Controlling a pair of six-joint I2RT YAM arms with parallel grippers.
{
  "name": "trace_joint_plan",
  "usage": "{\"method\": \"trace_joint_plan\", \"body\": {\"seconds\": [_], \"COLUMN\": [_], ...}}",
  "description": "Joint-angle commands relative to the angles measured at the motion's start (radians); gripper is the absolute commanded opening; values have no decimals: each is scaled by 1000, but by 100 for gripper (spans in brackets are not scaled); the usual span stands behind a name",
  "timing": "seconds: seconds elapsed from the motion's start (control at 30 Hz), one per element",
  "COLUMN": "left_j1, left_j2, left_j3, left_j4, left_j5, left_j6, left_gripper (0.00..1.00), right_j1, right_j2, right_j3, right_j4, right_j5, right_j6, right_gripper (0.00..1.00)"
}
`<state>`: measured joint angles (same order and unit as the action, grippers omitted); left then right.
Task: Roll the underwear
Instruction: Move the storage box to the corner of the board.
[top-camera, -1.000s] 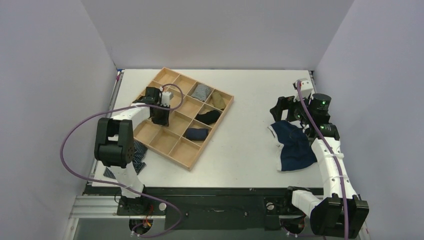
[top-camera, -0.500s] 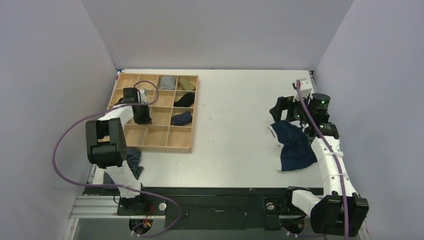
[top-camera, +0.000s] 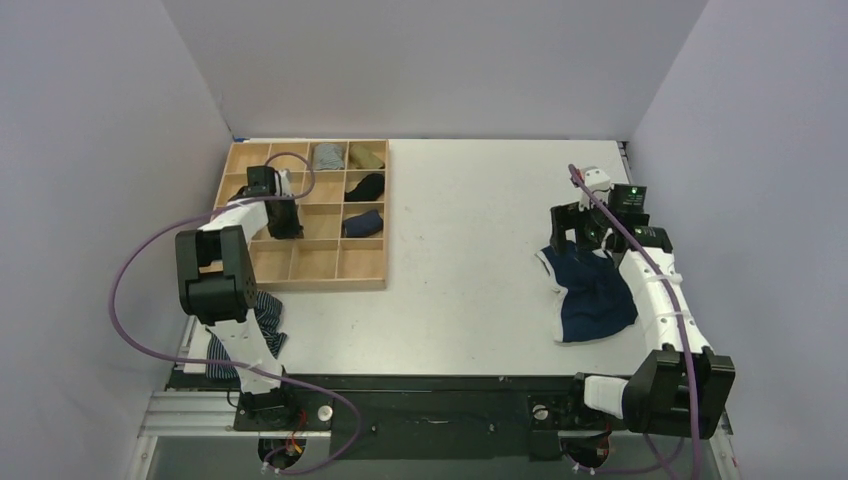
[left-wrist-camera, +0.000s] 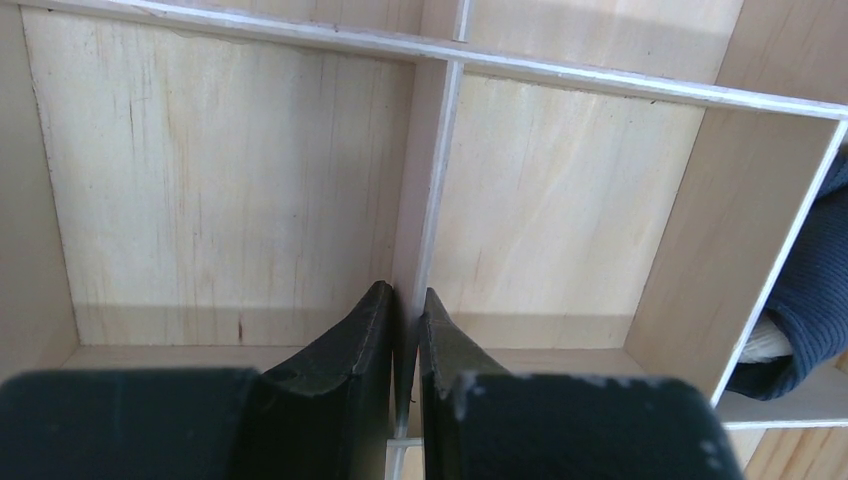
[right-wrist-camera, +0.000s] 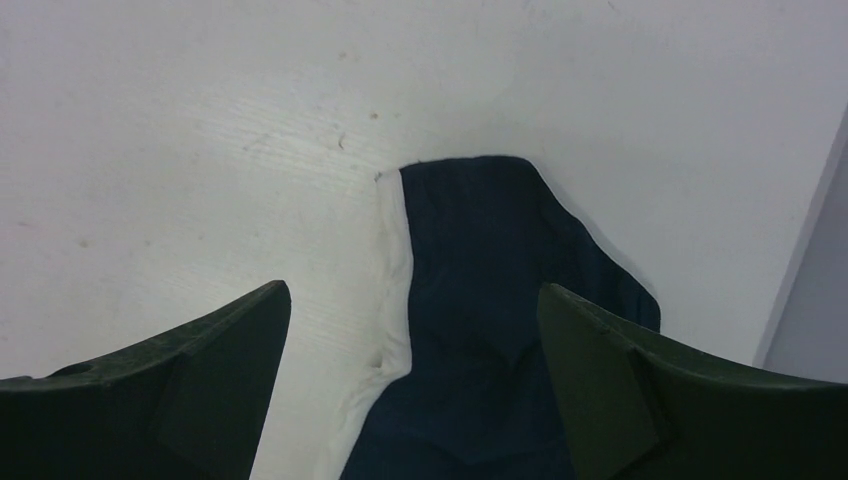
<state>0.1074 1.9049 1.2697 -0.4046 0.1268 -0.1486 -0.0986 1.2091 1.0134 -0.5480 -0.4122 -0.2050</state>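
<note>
At the near left edge of the worktop (top-camera: 480, 250) a dark striped garment (top-camera: 262, 320) lies crumpled beside the left arm's base. Beyond it a wooden tray (top-camera: 300, 265) of square cells sits on the far left of the worktop, its sides square with the worktop's edges. The left end effector (top-camera: 283, 215) reaches down into the tray, and the wrist view shows its jaws nearly closed, pinching a thin divider (left-wrist-camera: 425, 200) between two bare cells. Four small rolls fill cells along the tray's right side: a grey roll (top-camera: 327, 156) and an olive roll (top-camera: 366, 157) in the far row, then a black roll (top-camera: 366, 187) and a dark blue roll (top-camera: 362, 223) below them in the rightmost column. The middle of the worktop is bare. Far to the right, well apart from the tray, the underwear (top-camera: 592, 295) lies spread and slightly rumpled on the worktop, its white trim (right-wrist-camera: 395, 260) along the left edge. The right end effector (top-camera: 578, 228) hangs over the garment's far end with its jaws spread wide, holding nothing; it does not touch the cloth.
</note>
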Motion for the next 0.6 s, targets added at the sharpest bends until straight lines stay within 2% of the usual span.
{"method": "trace_joint_plan", "body": {"seconds": [0.0, 0.03, 0.13, 0.17, 0.2, 0.23, 0.3, 0.33, 0.43, 0.57], "left_j1": [23, 23, 23, 23, 23, 23, 23, 23, 22, 17], "left_j2": [25, 25, 19, 14, 10, 0, -22, -30, -74, -156], "left_j3": [64, 65, 78, 81, 85, 86, 92, 95, 102, 73], "left_j4": [67, 67, 61, 59, 57, 57, 63, 64, 58, 45], "left_j5": [18, 21, 32, 32, 32, 32, 37, 40, 59, 90], "left_j6": [-54, -44, -21, -16, -10, -6, 5, 12, 26, 63], "left_gripper": [2, 5, 23, 33, 39, 50, 61, 63, 80, 90], "right_j1": [-5, -5, -6, -6, -7, -8, -10, -10, -10, -7], "right_j2": [54, 61, 102, 111, 133, 144, 179, 201, 248, 288], "right_j3": [11, -2, -23, -33, -40, -44, -47, -49, -53, -62], "right_j4": [-116, -120, -142, -146, -152, -156, -170, -180, -198, -223], "right_j5": [188, 206, 274, 294, 305, 321, 330, 331, 322, 288], "right_j6": [-177, -191, -257, -268, -288, -296, -319, -330, -351, -380], "right_gripper": [89, 89, 89, 89, 89, 88, 88, 86, 84, 81]}}
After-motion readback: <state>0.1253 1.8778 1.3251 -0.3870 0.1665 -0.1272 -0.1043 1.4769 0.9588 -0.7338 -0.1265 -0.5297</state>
